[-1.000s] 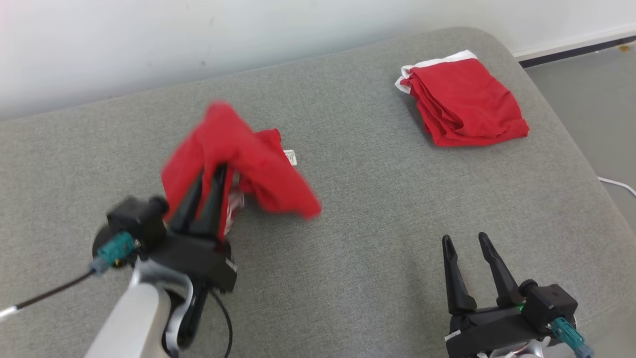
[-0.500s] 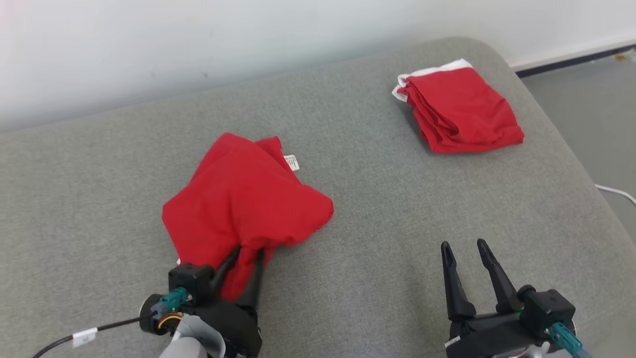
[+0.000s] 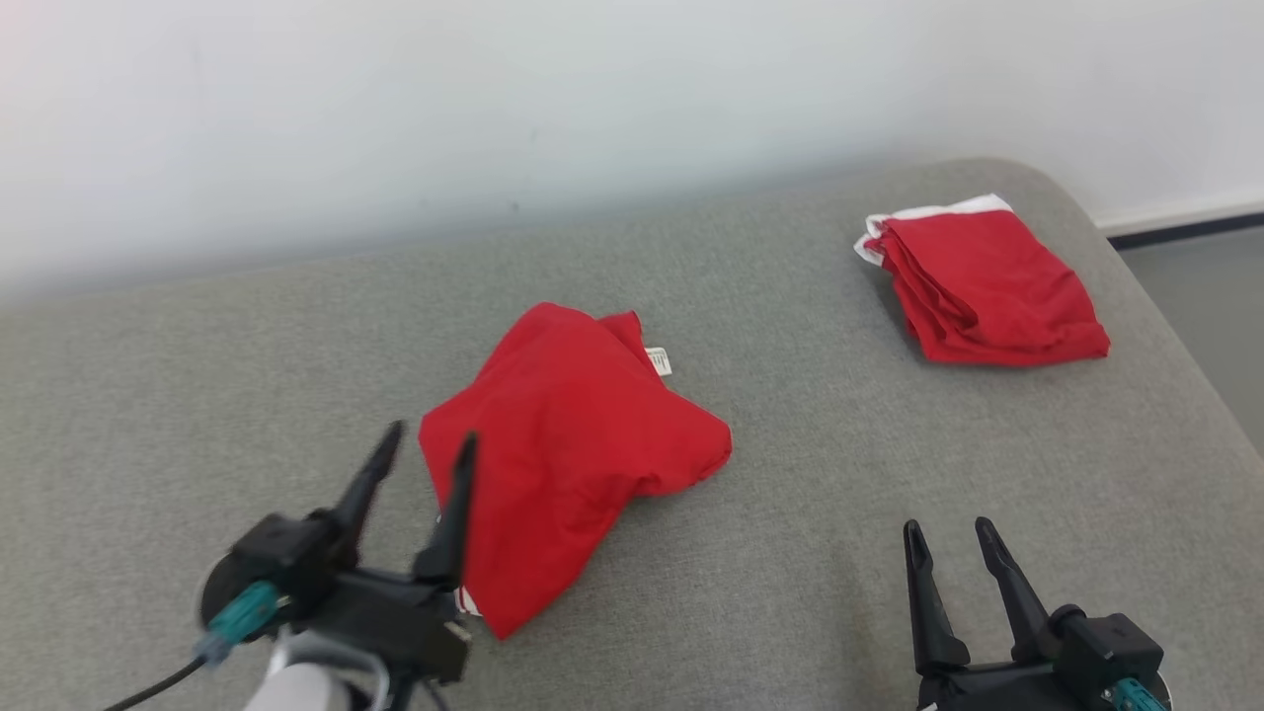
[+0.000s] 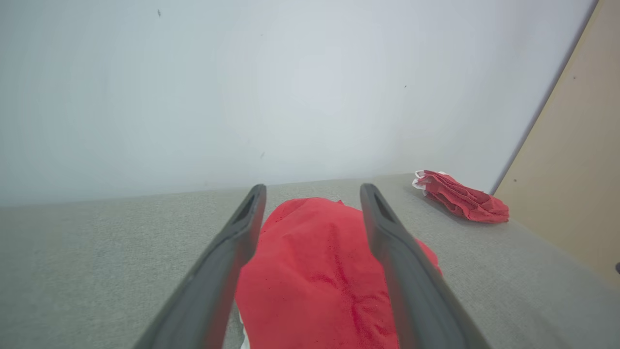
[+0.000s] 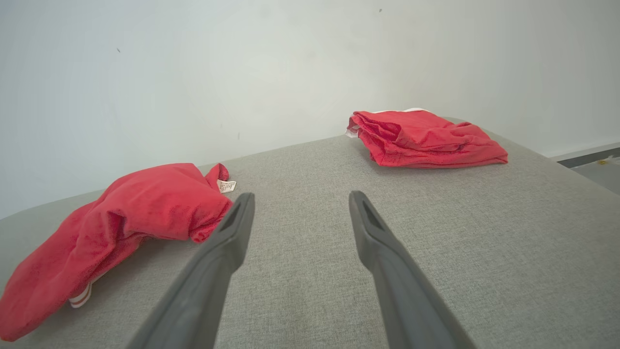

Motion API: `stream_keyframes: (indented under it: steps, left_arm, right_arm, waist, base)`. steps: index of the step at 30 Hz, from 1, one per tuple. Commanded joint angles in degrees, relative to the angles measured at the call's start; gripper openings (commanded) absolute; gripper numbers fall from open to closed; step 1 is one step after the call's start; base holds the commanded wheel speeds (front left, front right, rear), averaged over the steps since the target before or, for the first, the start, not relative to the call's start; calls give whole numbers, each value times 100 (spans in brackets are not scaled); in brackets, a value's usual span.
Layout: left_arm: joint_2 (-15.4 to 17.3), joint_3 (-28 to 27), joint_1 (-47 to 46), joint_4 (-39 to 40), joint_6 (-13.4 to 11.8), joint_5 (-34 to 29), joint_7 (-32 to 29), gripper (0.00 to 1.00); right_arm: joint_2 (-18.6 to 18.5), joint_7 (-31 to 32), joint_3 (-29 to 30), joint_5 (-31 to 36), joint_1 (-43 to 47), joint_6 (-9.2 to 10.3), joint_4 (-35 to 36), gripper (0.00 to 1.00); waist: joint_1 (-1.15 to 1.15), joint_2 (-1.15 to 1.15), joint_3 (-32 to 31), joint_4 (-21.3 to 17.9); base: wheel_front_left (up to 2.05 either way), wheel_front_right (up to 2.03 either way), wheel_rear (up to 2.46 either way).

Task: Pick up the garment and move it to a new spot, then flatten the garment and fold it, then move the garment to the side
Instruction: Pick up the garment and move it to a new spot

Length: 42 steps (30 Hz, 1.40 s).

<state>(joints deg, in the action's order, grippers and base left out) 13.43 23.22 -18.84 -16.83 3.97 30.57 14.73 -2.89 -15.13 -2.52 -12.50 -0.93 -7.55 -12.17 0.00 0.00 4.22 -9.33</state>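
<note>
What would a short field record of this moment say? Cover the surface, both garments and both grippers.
Surface: grey padded top, white wall behind
Crumpled red garment: loose near the middle, white tag at far edge
Folded red garment: far right corner, white edge showing
Left gripper: open, at the crumpled garment's near-left edge, holding nothing
Right gripper: open, over bare surface, near right

A red garment [image 3: 573, 464] lies in a loose, rumpled heap at the middle of a grey padded surface [image 3: 790, 553]. A small white label [image 3: 659, 361] shows at its far edge and white-striped trim [image 3: 464, 600] peeks from its near corner.
</note>
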Motion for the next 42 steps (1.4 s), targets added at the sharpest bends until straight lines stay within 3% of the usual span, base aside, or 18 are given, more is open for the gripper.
stream_keyframes:
  steps: [1, 8, 13, 17, 29, 42]
  left_arm:
    - [94, -104, 169, 94, -63, -46, 28, 100]
    - [510, -943, 991, 911, -480, -261, 45, 100]
    - [481, -1573, 1708, 1386, -542, -577, 45, 100]
    - [212, -2032, 2176, 1600, -484, -885, 45, 100]
    - [-819, -3239, 2753, 1659, 114, -1632, 46, 100]
    - [-940, -3133, 2628, 1296, 353, -1924, 47, 100]
  right_arm:
    - [3, 0, 18, 75, 98, 9, 17, 100]
    - [3, 0, 125, 102, 222, 10, 113, 100]
    - [5, 0, 233, 62, 281, 9, 179, 100]
    - [5, 0, 310, 49, 321, 9, 256, 100]
    - [3, 0, 229, 204, 376, 9, 330, 100]
    - [3, 0, 165, 251, 355, 9, 298, 100]
  waist:
    - [0, 0, -190, 178]
    - [0, 0, -331, 276]
    - [0, 0, -364, 343]
    - [0, 0, -382, 433]
    - [0, 0, -501, 694]
    - [0, 0, -533, 806]
  base:
    - [0, 0, 0]
    - [0, 0, 0]
    - [0, 0, 0]
    - [0, 0, 0]
    - [0, 0, 0]
    - [0, 0, 0]
